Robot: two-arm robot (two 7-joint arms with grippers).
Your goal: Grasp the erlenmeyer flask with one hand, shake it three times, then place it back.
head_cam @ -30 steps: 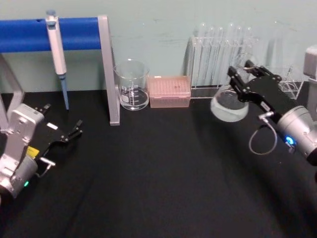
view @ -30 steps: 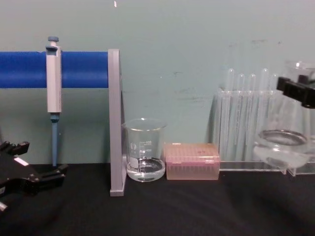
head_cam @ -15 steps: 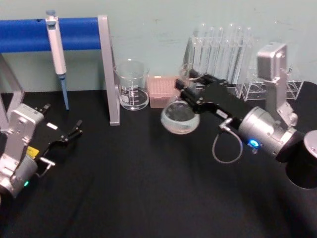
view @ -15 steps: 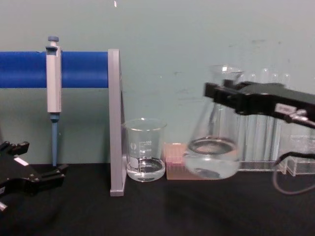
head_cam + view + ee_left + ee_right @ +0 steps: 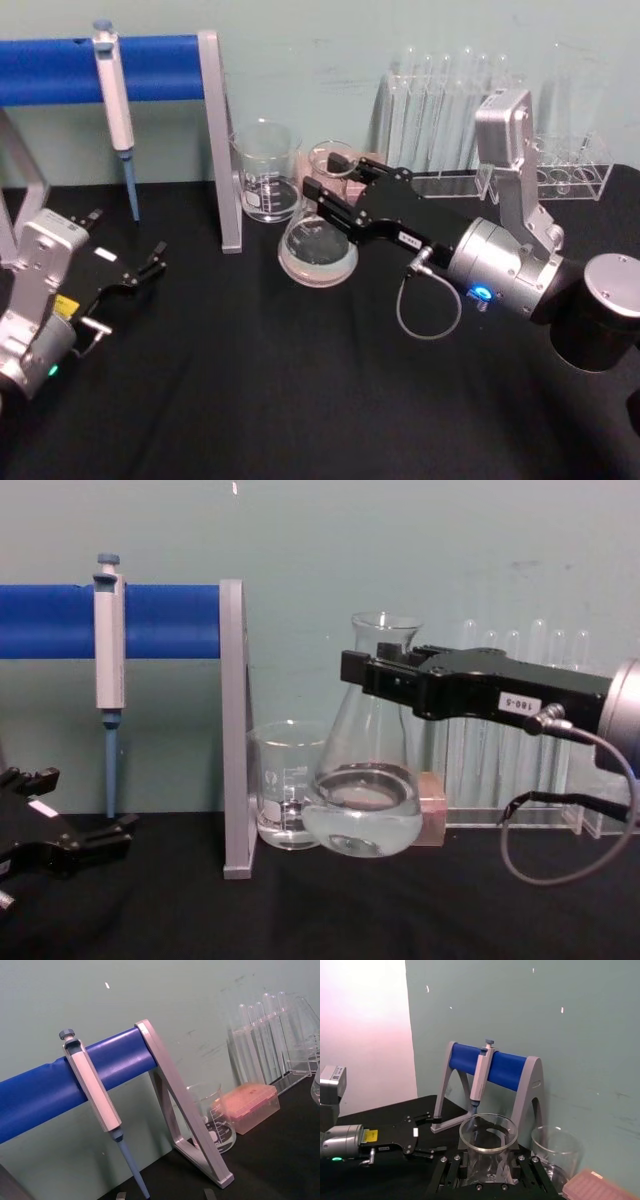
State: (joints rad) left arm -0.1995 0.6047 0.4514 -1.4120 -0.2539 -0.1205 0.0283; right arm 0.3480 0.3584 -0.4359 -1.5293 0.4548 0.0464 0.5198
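Observation:
The erlenmeyer flask [image 5: 318, 250] is clear glass with a little liquid in its wide base. It hangs slightly above the black table, just in front of the beaker. My right gripper [image 5: 335, 188], black with a small white digit label and a grey cable, is shut on the flask's neck below the flared rim. From the chest, the flask [image 5: 365, 800] stands nearly upright in that gripper [image 5: 385, 677]. The right wrist view looks down onto the flask's rim [image 5: 488, 1132] between the fingers. My left gripper [image 5: 140, 262] rests open at the table's left.
A glass beaker [image 5: 267, 170] stands behind the flask beside a pink tip box [image 5: 432, 810]. The test tube rack [image 5: 450, 100] lines the back right. A pipette [image 5: 112, 90] hangs on the blue-barred stand [image 5: 215, 140] at the back left. Open black table lies in front.
The right gripper has carried the flask leftward from the far right by the test tube rack to in front of the beaker. The left arm has not moved.

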